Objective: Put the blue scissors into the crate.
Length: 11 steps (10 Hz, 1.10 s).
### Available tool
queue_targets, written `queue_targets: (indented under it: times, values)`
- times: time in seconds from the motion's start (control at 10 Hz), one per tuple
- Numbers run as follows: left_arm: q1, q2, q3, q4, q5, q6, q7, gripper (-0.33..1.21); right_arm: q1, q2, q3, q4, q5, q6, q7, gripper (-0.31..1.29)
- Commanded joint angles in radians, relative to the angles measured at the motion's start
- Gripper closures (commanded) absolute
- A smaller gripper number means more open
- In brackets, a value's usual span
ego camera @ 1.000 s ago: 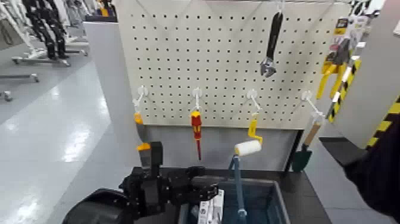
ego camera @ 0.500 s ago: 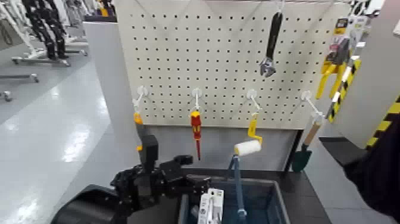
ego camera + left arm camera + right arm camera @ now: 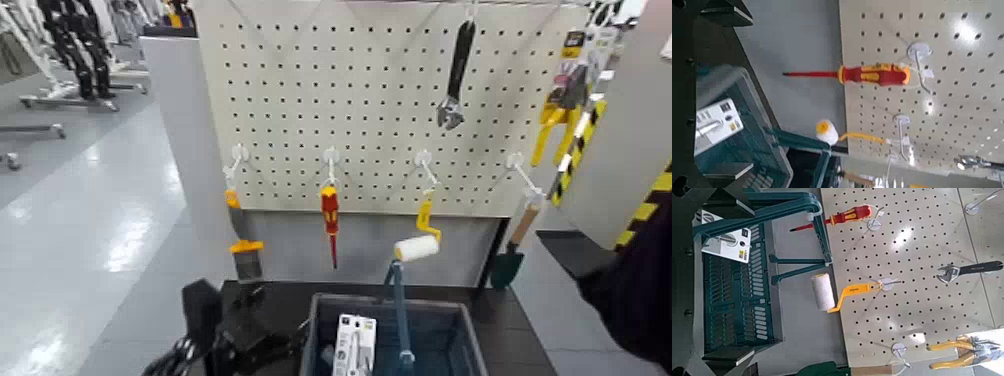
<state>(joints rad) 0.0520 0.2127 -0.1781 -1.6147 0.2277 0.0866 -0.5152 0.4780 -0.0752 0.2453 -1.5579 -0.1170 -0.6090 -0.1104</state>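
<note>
Below the pegboard [image 3: 380,110], scissors card [image 3: 354,345] apparently inside crate [image 3: 455,325]

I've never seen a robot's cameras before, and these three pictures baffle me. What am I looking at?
This is a two-armed robot facing a pegboard hung with tools, such as a screwdriver. The wide picture comes from its head. The other two come from cameras on its wrists, so they look tipped sideways. Below the board sits a crate, and the scissors, on their white card, are inside it. The dark left arm is low beside the crate, and the right arm is at the right edge. Nothing appears to be held.
</note>
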Motion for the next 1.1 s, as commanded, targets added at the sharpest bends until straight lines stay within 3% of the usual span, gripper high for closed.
queue_targets:
  times: [0.1,0.5,0.8,1.1]
  values:
    - [0.141,-0.042,0.074,-0.017,-0.051,-0.125,0.087,-0.11,0.004,-0.005,-0.001,-0.005,-0.004,0.003,0.000,0.08]
    - [0.272,-0.102,0.124,-0.008,-0.172,-0.412,0.251,-0.04,0.021,-0.008,-0.014,-0.028,-0.003,0.017,-0.005,0.08]
    - [0.330,-0.119,0.112,-0.033,-0.168,-0.442,0.365,-0.02,0.028,-0.006,-0.023,-0.042,0.019,0.026,-0.009,0.07]
    - [0.325,-0.115,0.103,-0.030,-0.165,-0.436,0.373,-0.01,0.034,-0.005,-0.024,-0.062,0.040,0.074,-0.012,0.06]
